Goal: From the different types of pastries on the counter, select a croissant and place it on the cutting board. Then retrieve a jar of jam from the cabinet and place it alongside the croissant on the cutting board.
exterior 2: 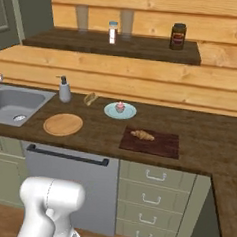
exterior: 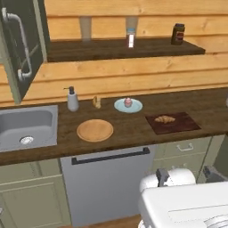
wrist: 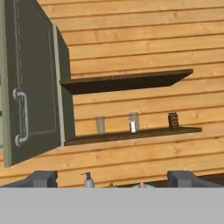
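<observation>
**Open claw faces the cabinet shelf, jam jar out of view in the open cabinet to its left**

Claw stands fully open and holds nothing; its two dark finger tips sit wide apart at the bottom of the hand view, aimed at the wooden wall and the opened cabinet.

Going left to right along the counter: a grey sink is set into the left end. Beside it, near the back edge, stands a soap dispenser, then a small pastry. In front of these, towards the front edge, lies a round wooden board. Next comes a pale blue plate carrying a cupcake. Towards the right end lies the dark cutting board, with the croissant already resting on its left half, its long axis running along the counter.

Above, the cabinet door hangs open at the left. On the lower shelf, left to right: two glasses, a small white bottle, and, well apart near the shelf's right end, a dark jar, standing upright.

The croissant step looks done; the jam jar is what remains. From the claw the jar lies ahead, higher, and off to the left, inside the open cabinet, so the reach likely goes up and leftwards.
</observation>
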